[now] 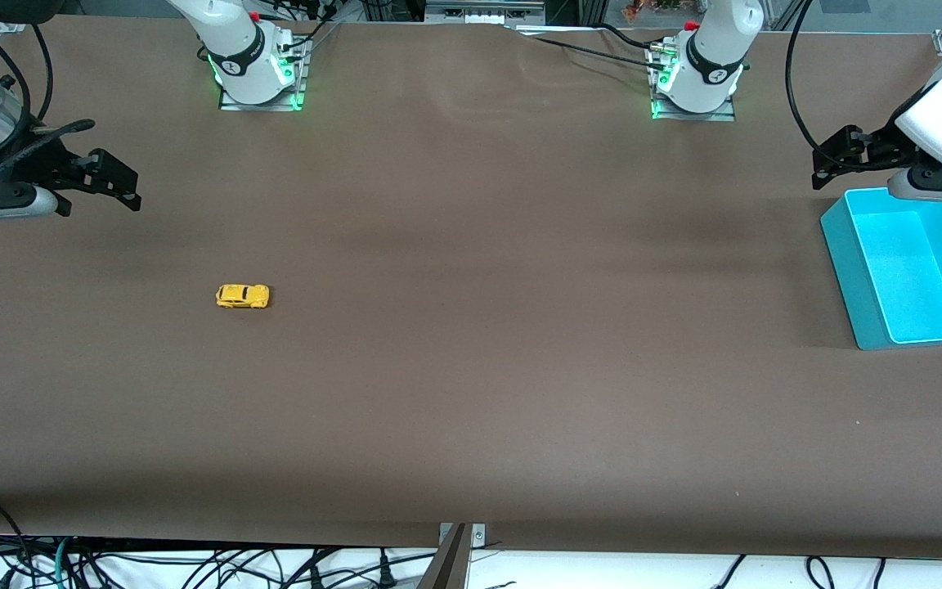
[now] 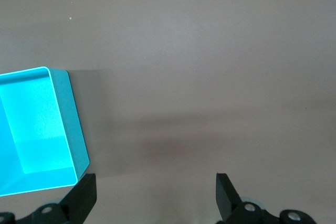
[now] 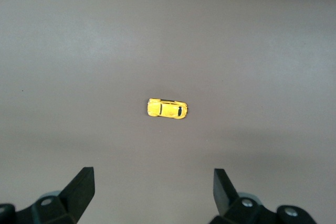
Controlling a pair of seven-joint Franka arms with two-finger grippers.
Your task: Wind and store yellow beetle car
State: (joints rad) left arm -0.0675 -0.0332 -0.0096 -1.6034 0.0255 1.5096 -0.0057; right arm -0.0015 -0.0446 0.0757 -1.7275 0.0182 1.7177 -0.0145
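The yellow beetle car point(image 1: 242, 296) stands on its wheels on the brown table toward the right arm's end; it also shows in the right wrist view point(image 3: 167, 108). My right gripper point(image 1: 115, 182) hangs open and empty above the table at that end, apart from the car; its jaws point(image 3: 152, 184) stand wide. My left gripper point(image 1: 835, 159) hangs open and empty over the table beside the teal bin point(image 1: 839, 245); its jaws point(image 2: 156, 190) stand wide, and the bin's corner point(image 2: 73, 129) shows beside one finger.
The teal bin is open-topped with nothing in it and sits at the left arm's end of the table. The two arm bases point(image 1: 258, 74) point(image 1: 696, 82) stand along the table's back edge. Cables hang below the front edge.
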